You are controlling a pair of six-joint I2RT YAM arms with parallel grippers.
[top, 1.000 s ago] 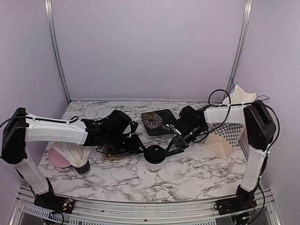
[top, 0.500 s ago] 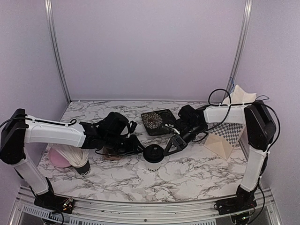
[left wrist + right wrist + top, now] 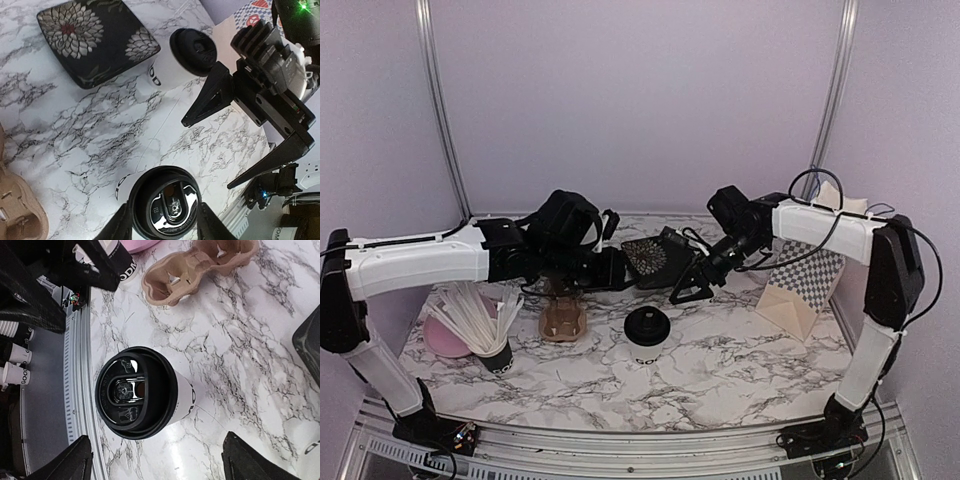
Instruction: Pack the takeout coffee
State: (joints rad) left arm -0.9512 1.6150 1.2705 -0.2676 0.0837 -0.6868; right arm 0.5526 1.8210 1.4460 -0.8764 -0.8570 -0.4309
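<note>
Marble-patterned tabletop (image 3: 750,370), lilac walls, and neither coffee is in the carrier yet! One small white paper cup with a round black plastic lid (image 3: 647,335) stands front and centre, near the brown cardboard cup tray (image 3: 563,320), whose wells look empty. Left gripper (image 3: 164,225) hangs above that cup, fingers partway apart, holding nothing. Right gripper (image 3: 690,292) is spread wide, empty too. A pick looks due: I'd straddle the paper wall below the lid, squeeze gently, keep it upright, then lower it straight into a well. Overhead, only one lidded cup shows. The left wrist view reveals the second white lidded cup (image 3: 175,62) beside the dark square flower-patterned dish (image 3: 95,40), close to a right fingertip.
</note>
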